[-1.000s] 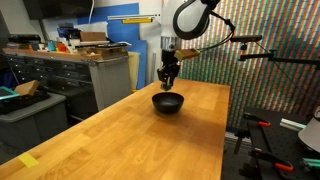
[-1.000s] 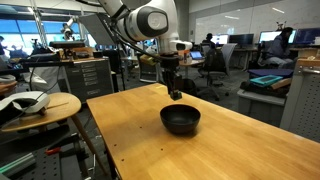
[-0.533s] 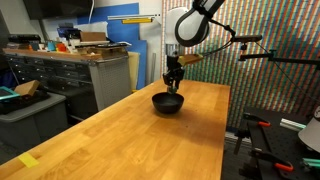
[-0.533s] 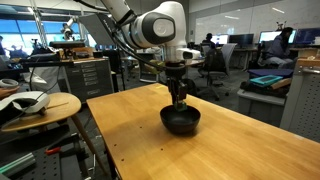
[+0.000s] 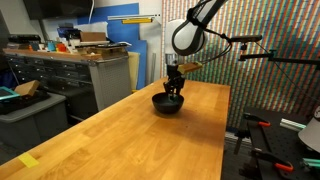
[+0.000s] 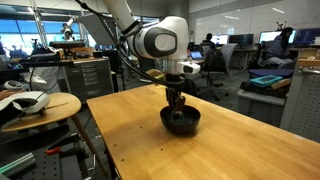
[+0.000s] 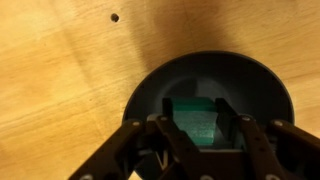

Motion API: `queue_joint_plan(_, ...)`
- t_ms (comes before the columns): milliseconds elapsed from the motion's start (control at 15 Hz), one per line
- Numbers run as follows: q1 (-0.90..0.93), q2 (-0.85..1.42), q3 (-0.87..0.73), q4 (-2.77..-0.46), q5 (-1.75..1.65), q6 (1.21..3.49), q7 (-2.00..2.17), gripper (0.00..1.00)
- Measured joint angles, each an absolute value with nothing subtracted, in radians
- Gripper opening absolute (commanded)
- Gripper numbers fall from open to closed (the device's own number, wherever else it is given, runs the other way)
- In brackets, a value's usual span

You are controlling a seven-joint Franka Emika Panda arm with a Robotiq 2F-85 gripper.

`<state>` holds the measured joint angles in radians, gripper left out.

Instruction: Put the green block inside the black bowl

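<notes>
One gripper (image 5: 174, 92), in an exterior view: hangs upright with its tips at the rim of the black bowl (image 5: 168, 106) directly beneath it, so a drop would land inside; the cube is small but can be made out. In an exterior view, the fingertips dip just inside the bowl (image 6: 166, 120). Wrist view: the green block (image 7: 197, 122) is clamped between the fingers (image 7: 160, 135), apparently held off the bowl floor below; wooden table (image 7: 60, 70) lies beyond the rim. Release not yet done.
</notes>
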<state>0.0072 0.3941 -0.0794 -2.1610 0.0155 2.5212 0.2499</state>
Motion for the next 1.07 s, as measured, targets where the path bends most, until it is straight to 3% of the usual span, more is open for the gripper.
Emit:
queue_joint_plan(600,-0.017,0.48,-0.06,-2.085,0.071,2.521,0.189,0.21)
queue_joint_plan(667,-0.018,0.488,-0.059,-2.079,0.074,2.521,0.187,0.71)
queue_joint_plan(733,-0.019,0.495,-0.058,-2.072,0.076,2.521,0.184,0.72)
queue_joint_plan(933,-0.021,0.509,-0.057,-2.057,0.081,2.521,0.181,0.94)
queue_joint_plan(1067,-0.021,0.511,-0.057,-2.05,0.081,2.521,0.181,1.0)
